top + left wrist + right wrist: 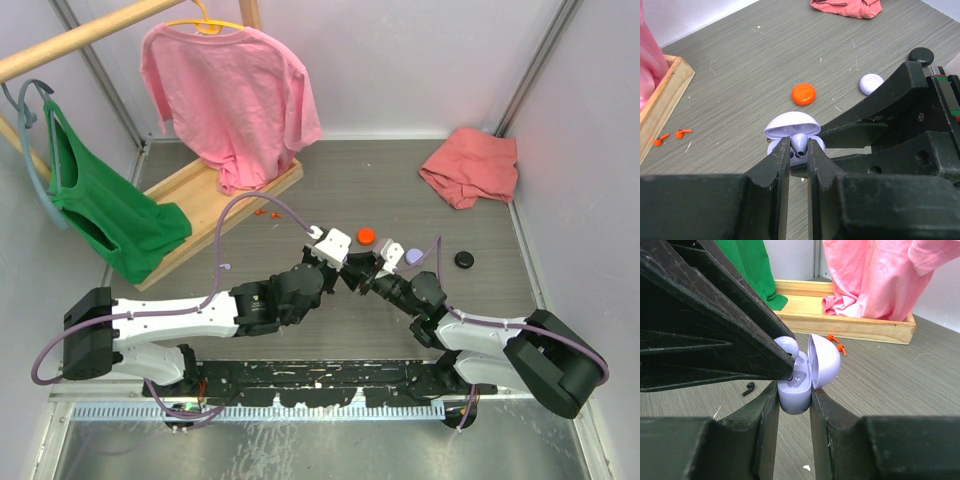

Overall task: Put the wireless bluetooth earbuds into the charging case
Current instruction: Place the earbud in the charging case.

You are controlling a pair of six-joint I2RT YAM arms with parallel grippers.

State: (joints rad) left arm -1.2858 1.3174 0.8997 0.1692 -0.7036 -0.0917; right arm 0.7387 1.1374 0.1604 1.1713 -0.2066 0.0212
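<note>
The lilac earbud [800,142] is pinched between the tips of the left gripper [799,150], whose fingers are closed narrow on it. It hangs just above the open case [792,401], touching or nearly touching the rim of a well, and is not yet seated. The right gripper [794,396] clamps the base of that case from both sides, with the lid [826,360] tipped back beyond the fingers.

My judgement is that the task is at an early stage. This first bud is at the mouth of the case and needs to be pressed home and released. Whether the other well already holds a bud I cannot tell.

On the table beyond the fingers lie a black earbud [748,388] and two orange earbuds [671,136], both outside any case. The orange ones lie beside the tray [670,92]. The orange case [803,94], a second lilac case [871,83] and the black case [921,55] are shut, so their contents are hidden.
</note>
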